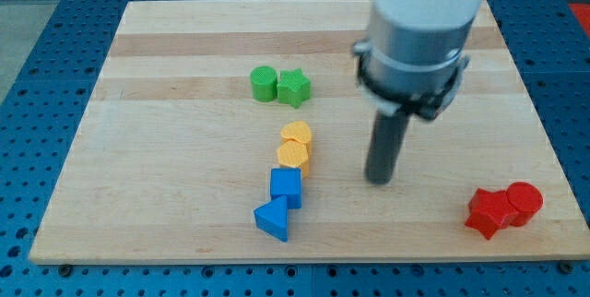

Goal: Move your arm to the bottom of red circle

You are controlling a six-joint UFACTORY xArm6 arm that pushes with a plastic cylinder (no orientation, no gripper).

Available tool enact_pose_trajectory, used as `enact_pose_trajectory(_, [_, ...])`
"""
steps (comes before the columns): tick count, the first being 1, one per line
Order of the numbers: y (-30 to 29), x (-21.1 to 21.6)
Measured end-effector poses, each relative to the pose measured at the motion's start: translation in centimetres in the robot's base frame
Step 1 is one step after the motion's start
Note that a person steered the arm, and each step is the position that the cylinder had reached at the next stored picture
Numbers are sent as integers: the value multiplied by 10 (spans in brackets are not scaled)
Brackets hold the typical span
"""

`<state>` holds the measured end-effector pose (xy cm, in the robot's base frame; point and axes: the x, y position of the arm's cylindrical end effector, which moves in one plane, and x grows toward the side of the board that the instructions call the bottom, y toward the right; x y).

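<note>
The red circle [525, 201] sits near the board's bottom right corner, touching a red star [489, 211] on its left. My tip [379, 180] rests on the board well to the left of the red pair and slightly higher in the view. The rod hangs from the white and grey arm at the view's top right.
A green circle [264, 83] and green star [294, 87] sit at upper middle. A yellow heart [297, 135] and yellow hexagon [293, 154] stack above a blue cube [286, 186] and blue triangle [274, 219], left of my tip. The wooden board [166, 177] has its edge just below the red blocks.
</note>
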<state>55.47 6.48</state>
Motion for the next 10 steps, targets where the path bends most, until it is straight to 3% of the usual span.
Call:
enact_pose_trajectory(1, [1,53])
enact_pose_trajectory(2, [8,64])
enact_pose_trajectory(6, [125,63])
enact_pose_trajectory(8, [135,64])
enact_pose_trajectory(10, [186,63])
